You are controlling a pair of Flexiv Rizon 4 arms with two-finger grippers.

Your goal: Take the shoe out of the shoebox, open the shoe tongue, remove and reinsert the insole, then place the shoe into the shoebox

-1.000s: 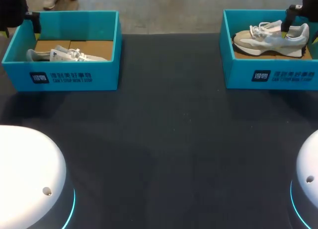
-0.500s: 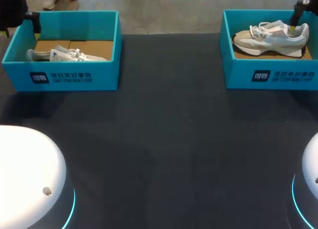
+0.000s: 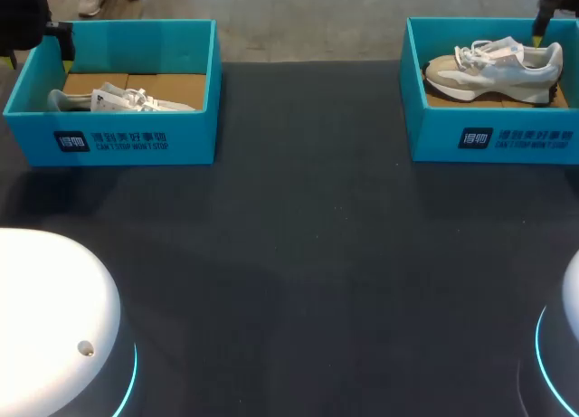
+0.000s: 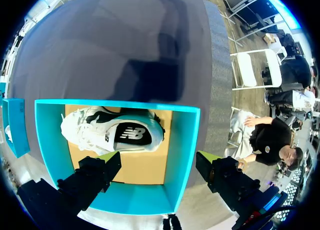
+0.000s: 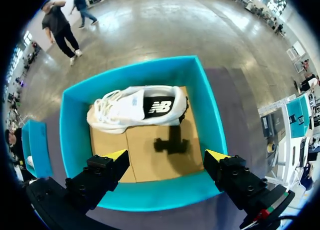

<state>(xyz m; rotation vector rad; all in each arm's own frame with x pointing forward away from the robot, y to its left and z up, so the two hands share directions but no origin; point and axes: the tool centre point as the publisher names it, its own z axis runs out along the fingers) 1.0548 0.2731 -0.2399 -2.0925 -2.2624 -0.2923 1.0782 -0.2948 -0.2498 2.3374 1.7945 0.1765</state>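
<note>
Two teal shoeboxes stand at the table's far corners. The left box (image 3: 136, 141) holds a white shoe (image 3: 118, 99) lying low on its cardboard floor. In the right box (image 3: 507, 137) a beige and white shoe (image 3: 493, 66) rests upright. My left gripper (image 4: 157, 160) hangs open above the left box's outer part, the white shoe (image 4: 115, 135) ahead of its fingers. My right gripper (image 5: 167, 155) is open above the right box, the shoe (image 5: 140, 108) ahead of it and untouched. In the head view one right finger (image 3: 545, 14) shows at the box's far right corner.
A wide stretch of dark table (image 3: 308, 254) lies between the boxes and the front edge. My arms' white bases (image 3: 54, 317) fill the near corners. Both boxes have cardboard floors (image 5: 155, 155) beside the shoes.
My right gripper has drawn back from the shoe's heel toward the box's far right corner, still open. The left arm and both shoes have stayed put.
</note>
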